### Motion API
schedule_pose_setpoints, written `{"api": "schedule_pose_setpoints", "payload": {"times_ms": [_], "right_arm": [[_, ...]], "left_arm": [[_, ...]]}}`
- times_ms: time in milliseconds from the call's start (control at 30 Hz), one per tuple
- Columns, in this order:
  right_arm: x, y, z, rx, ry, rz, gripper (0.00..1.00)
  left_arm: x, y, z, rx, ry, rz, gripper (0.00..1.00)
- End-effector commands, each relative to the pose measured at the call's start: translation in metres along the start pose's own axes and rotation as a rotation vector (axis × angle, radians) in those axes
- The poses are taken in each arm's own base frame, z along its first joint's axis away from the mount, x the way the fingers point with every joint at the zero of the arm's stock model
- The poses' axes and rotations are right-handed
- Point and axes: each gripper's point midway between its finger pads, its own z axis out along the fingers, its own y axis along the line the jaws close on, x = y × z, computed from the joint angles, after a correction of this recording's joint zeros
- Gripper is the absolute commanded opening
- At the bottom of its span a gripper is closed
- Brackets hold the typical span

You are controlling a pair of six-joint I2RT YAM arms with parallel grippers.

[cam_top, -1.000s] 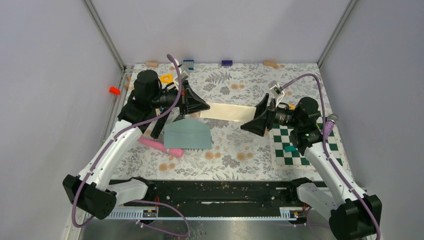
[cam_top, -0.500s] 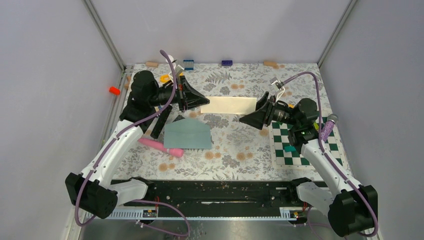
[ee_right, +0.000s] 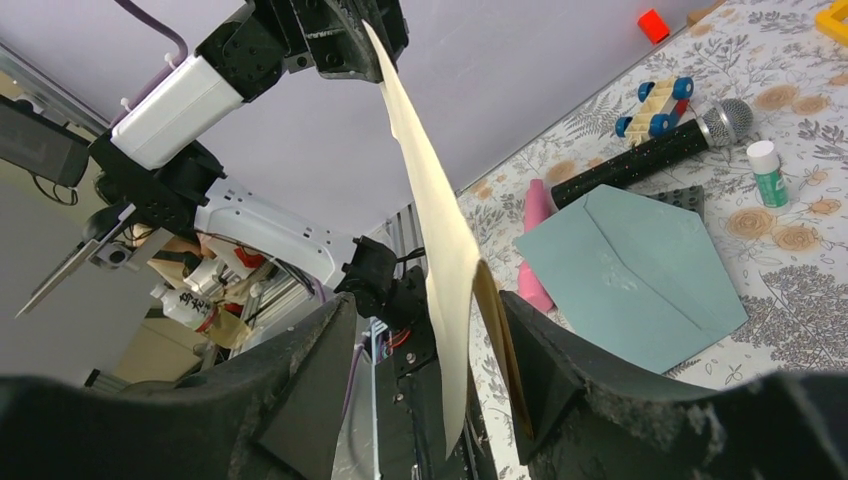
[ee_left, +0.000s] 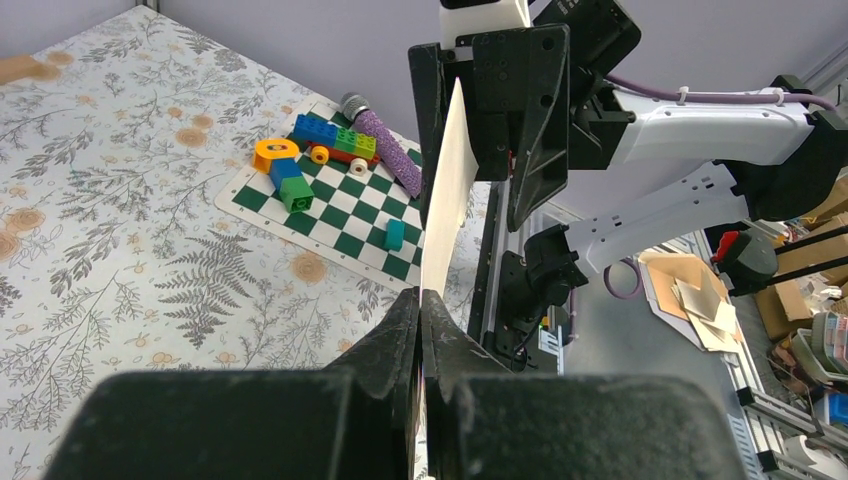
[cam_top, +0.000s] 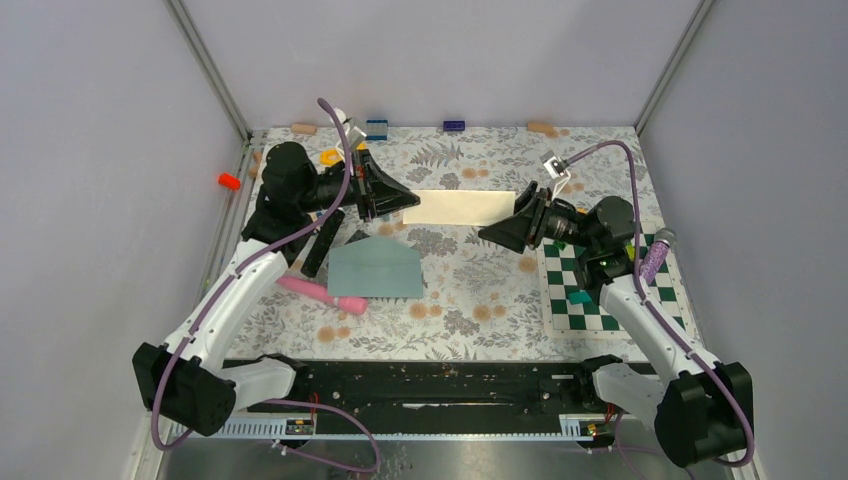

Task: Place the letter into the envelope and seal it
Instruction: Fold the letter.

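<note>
One letter — long axis left-right

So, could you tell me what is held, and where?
The letter: the left gripper pinches one short end; the right gripper has the other between its open fingers, not clamped.

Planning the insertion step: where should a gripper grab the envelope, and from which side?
Take the open triangular flap at its tip, coming from the far side. The envelope lies flat on the table, so its body offers nothing to pinch. The flap points away from the robot and is probably easiest to lift.
</note>
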Motion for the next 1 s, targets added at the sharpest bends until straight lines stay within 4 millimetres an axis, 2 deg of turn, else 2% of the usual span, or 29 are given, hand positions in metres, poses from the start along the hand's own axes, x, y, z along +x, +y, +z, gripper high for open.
{"api": "schedule_pose_setpoints", "payload": {"times_ms": [0, 133, 367, 800, 967], "right_arm": [[-0.0136, 0.0058, 0.0014, -0.017, -0.044, -0.050, 0.61], [-0.0147, 0.0057, 0.0022, -0.021, -0.050, -0.039, 0.59], [-0.0171, 0.0066, 0.0039, -0.038, -0.057, -0.014, 0.51], [-0.0134, 0.0033, 0.0040, -0.041, -0.061, 0.001, 0.51], [-0.0136, 0.0047, 0.0045, -0.044, -0.062, -0.002, 0.37]], "left_arm": [[-0.0070, -0.0015, 0.0010, 0.020, -0.026, 0.032, 0.00], [-0.0067, -0.0010, 0.0017, 0.025, -0.030, 0.027, 0.00], [-0.0054, 0.0020, 0.0026, 0.022, -0.037, 0.019, 0.00], [-0.0044, 0.0055, 0.0041, 0.017, -0.044, 0.011, 0.00], [-0.0040, 0.0060, 0.0044, 0.017, -0.044, 0.010, 0.00]]}}
